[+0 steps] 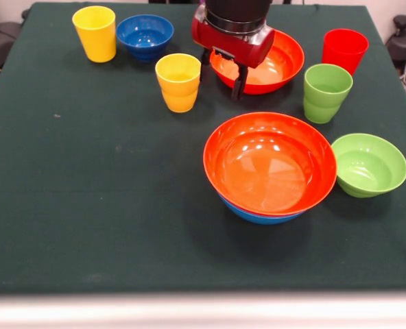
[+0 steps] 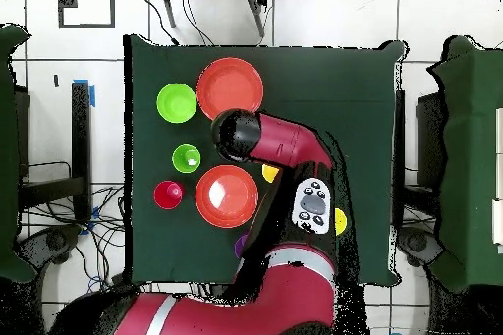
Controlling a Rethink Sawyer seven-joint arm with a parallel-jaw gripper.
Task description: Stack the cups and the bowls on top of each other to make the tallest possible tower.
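My gripper (image 1: 222, 75) is open and empty. It hangs between the yellow-orange cup (image 1: 178, 82) on its left and an orange-red bowl (image 1: 275, 65) behind it on the right. The tower is a second orange-red bowl (image 1: 269, 164) nested in the large light-blue bowl (image 1: 261, 216), at centre right. A yellow cup (image 1: 94, 33) and the small dark blue bowl (image 1: 145, 35) stand at the far left. The red cup (image 1: 344, 49), lime green cup (image 1: 325, 92) and small lime green bowl (image 1: 369, 164) stand on the right. A sliver of the purple cup (image 2: 240, 246) shows under the arm in the overhead view.
The table is covered with a dark green cloth (image 1: 86, 205). In the overhead view the red arm (image 2: 285, 144) reaches over the table's middle and hides the gripper and most of the yellow cups.
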